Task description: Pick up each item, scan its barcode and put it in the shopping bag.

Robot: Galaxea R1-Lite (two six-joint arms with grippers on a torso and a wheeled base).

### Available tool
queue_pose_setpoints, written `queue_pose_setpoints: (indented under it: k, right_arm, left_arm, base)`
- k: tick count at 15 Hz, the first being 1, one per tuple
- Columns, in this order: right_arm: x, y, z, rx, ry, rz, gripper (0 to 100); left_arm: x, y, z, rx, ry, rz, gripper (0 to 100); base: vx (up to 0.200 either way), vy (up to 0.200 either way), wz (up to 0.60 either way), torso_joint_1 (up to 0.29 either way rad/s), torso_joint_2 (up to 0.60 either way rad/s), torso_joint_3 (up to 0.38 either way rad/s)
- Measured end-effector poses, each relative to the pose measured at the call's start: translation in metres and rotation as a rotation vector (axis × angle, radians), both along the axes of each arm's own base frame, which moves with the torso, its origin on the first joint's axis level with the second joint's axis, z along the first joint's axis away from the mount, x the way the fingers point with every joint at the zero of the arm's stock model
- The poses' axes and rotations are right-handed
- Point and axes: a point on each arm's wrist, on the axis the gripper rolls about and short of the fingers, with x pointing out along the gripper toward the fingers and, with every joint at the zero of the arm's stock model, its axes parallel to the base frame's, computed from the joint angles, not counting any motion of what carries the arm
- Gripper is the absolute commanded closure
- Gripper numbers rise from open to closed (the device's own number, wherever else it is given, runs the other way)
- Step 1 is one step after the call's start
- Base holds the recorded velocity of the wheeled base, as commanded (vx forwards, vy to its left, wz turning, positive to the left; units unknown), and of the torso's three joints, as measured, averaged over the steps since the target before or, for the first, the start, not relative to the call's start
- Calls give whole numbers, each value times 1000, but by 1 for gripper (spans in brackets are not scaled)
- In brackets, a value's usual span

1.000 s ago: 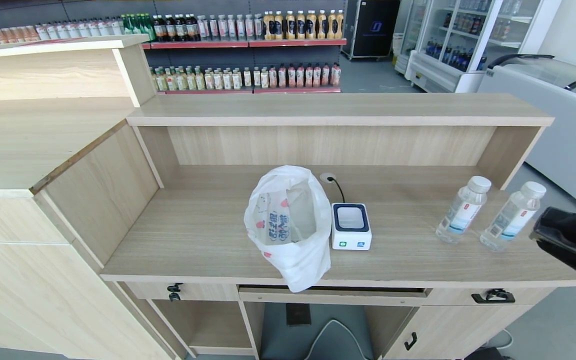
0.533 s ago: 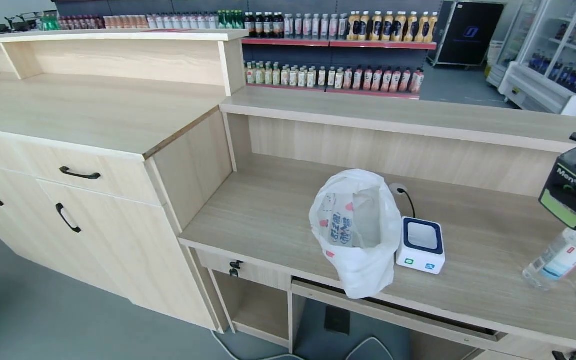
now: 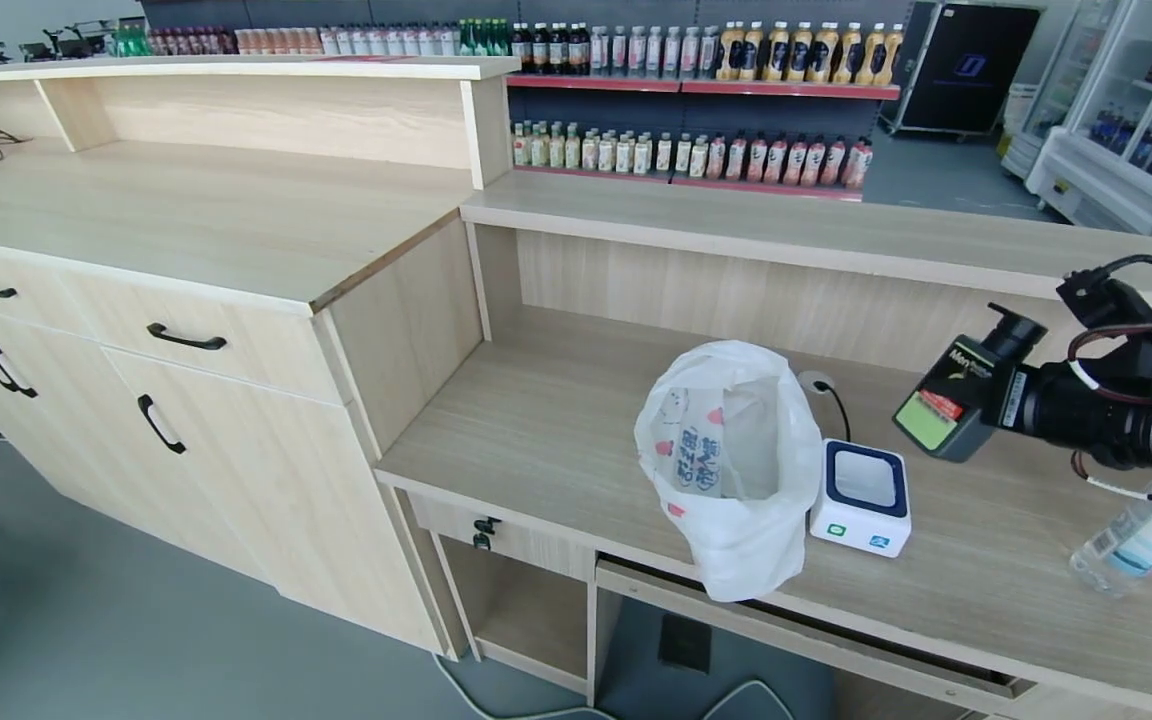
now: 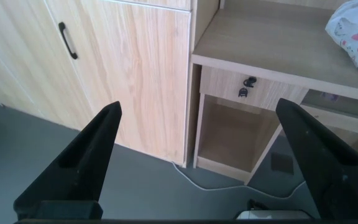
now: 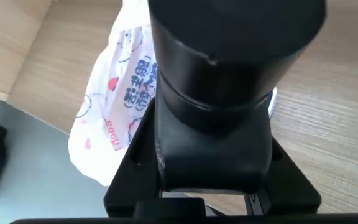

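Right fingers [image 5: 294, 180] clamp a black bottle [image 3: 951, 405] near the scanner [image 3: 861, 497]; left fingers [image 4: 73, 168] spread apart above floor [image 4: 166, 193]

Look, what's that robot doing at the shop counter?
The robot is working a shop checkout. Its right gripper holds a black bottle with a green label in the air above the wooden counter, to the right of the small white scanner box. The white plastic shopping bag stands open next to the scanner. Clear water bottles wait at the counter's right end. The left gripper hangs open, holding nothing.
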Motion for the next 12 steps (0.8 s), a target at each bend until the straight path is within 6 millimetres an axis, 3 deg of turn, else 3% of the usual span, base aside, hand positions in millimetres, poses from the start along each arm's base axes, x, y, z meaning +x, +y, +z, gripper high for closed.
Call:
queue_pose_setpoints:
  k: [3,12]
  right_arm:
    - [13,-9,-24,22,68,74,100]
    - [43,-17,-62,-5,72,157,100]
  left_arm:
    - [0,0,0,0,0,0,0]
    - [0,0,0,0,0,0,0]
  base:
    - [0,0,0,0,0,0]
    - [0,0,0,0,0,0]
